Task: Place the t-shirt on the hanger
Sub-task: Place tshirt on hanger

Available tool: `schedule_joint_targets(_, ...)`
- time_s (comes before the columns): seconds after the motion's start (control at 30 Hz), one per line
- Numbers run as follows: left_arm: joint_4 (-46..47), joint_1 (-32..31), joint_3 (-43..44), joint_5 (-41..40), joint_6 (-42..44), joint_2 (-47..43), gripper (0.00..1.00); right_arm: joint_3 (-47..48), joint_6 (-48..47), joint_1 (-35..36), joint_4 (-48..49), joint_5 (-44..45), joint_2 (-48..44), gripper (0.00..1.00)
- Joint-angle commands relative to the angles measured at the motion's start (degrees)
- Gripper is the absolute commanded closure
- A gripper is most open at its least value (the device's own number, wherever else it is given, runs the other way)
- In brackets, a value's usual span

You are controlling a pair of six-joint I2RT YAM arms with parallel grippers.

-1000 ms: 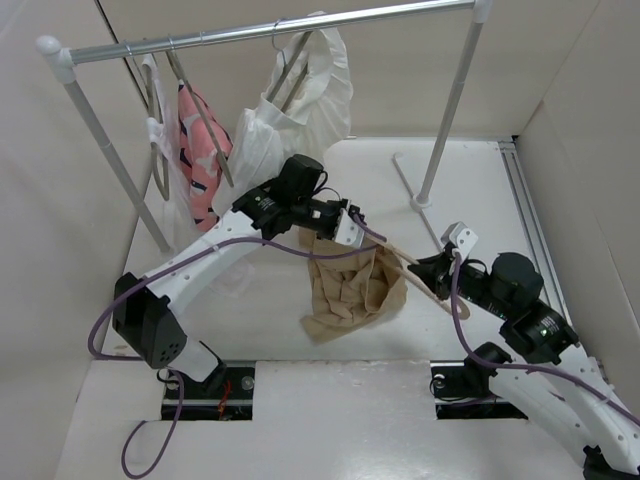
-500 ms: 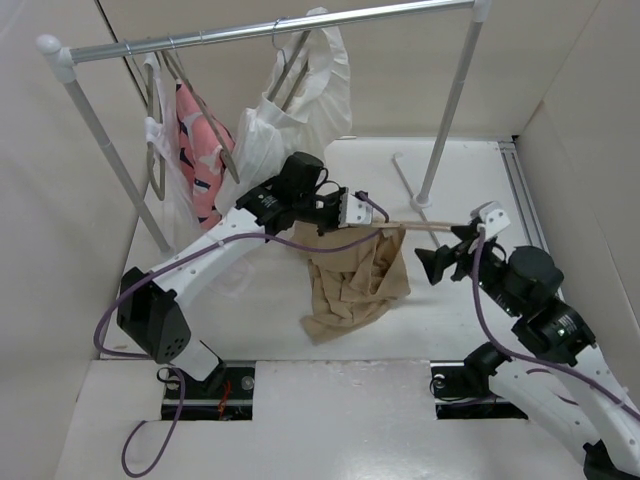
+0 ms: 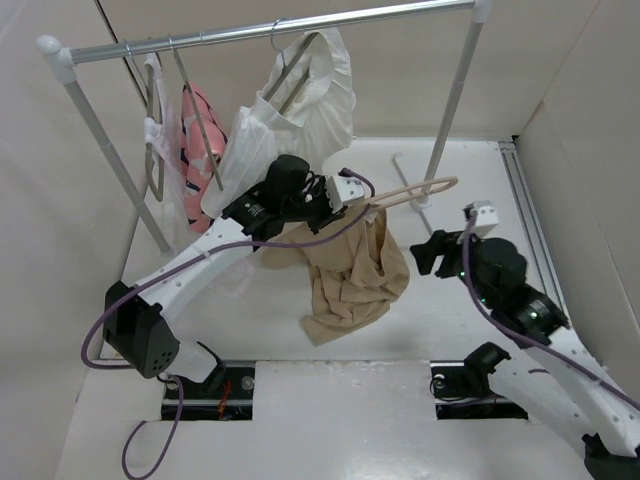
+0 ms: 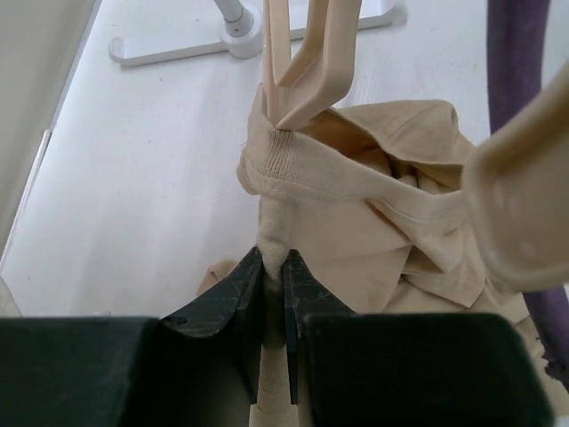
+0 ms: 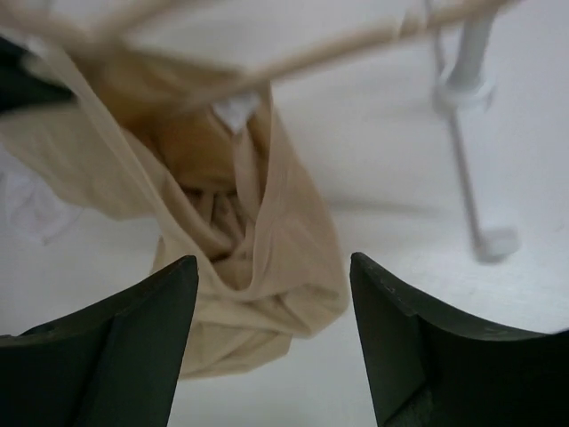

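The tan t-shirt (image 3: 350,280) hangs bunched from my left gripper (image 3: 357,203), its lower part on the table. In the left wrist view the left gripper (image 4: 273,260) is shut on a fold of the t-shirt (image 4: 382,213). The peach-beige hanger (image 4: 302,62) pokes out of the neck hem just beyond. From above, the hanger (image 3: 420,190) sticks out to the right toward the rack post. My right gripper (image 3: 425,255) stands open, right of the shirt and below the hanger, touching neither. Its wrist view shows the right gripper (image 5: 271,302) wide apart, with the t-shirt (image 5: 258,258) and hanger (image 5: 338,49) ahead.
A clothes rack (image 3: 270,30) spans the back, carrying a white pleated garment (image 3: 300,110) and a pink patterned garment (image 3: 200,140). Its right post (image 3: 450,110) and floor foot (image 5: 467,160) stand close behind the hanger. Beige walls enclose the table on the left, back and right.
My right gripper let go of the hanger, opened and drew back. My left gripper shut on the shirt; the hanger's free end swung up toward the rack post.
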Motion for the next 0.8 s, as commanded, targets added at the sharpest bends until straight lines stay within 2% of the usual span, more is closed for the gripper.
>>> schedule_joint_targets(0.0,5.7,-0.59,-0.12,-1.41,-6.72,-3.71,1.0,-9.49,8.46,0.69,11.89,-8.7,4.29,0.27)
schedule_joint_targets(0.07,5.71,-0.59,-0.12,-0.19,-8.13,-4.4,1.0,-13.54,11.27,0.69,21.47,-7.84,6.74,0.33)
schedule_joint_targets(0.17,5.71,-1.11,-1.17,0.35,-9.54,-5.46,1.0,-14.87,13.12,0.69,26.33,-7.3,10.86,0.33)
schedule_joint_targets(0.23,5.71,-2.25,-1.79,0.35,-9.54,-6.16,1.0,-14.88,13.13,0.69,28.44,-7.3,13.86,0.28)
schedule_joint_targets(0.33,7.28,-2.26,-3.2,0.88,-9.54,-6.78,1.0,-12.86,12.52,1.22,29.76,-8.09,20.54,0.24)
schedule_joint_targets(0.47,7.82,-2.26,-4.34,0.18,-10.15,-7.31,1.0,-12.15,13.04,1.92,32.05,-9.33,26.35,0.24)
schedule_joint_targets(0.63,8.35,-2.26,-4.34,0.17,-11.64,-8.45,1.0,-16.88,18.22,2.54,31.35,-7.04,28.55,0.3)
schedule_joint_targets(0.77,8.87,-1.03,-4.34,0.7,-13.93,-8.98,1.0,-18.74,18.75,3.77,31.35,-6.51,29.69,0.37)
